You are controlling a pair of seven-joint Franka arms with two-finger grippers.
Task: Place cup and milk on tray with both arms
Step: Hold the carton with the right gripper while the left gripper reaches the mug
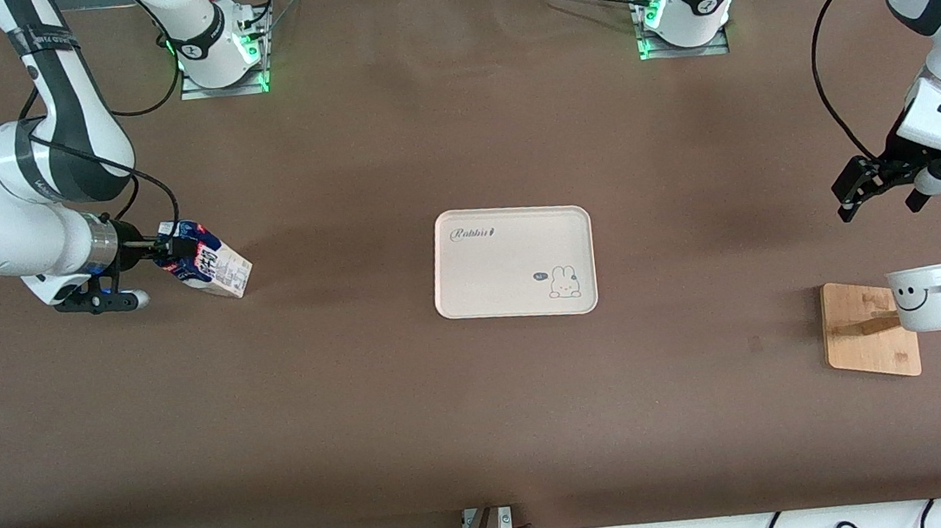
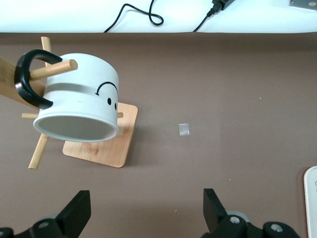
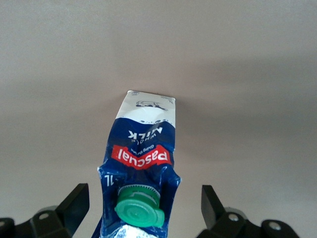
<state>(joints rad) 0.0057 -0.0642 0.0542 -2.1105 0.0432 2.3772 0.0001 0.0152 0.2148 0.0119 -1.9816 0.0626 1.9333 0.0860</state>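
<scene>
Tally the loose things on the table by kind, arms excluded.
Mugs: 1, the mug hanging on the rack
Milk cartons: 1, the carton
Trays: 1, the tray
Wooden racks: 1, the rack
Total: 4

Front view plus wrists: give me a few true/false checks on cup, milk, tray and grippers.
1. The milk is on the tray. False: it is off the tray, toward the right arm's end of the table.
2. The cup hangs by its handle on a peg of the rack. True.
3. The left gripper is shut on the cup. False: it is open and apart from the cup.
4. The right gripper is open, with a finger on either side of the milk. True.
5. The milk's cap is red. False: it is green.
</scene>
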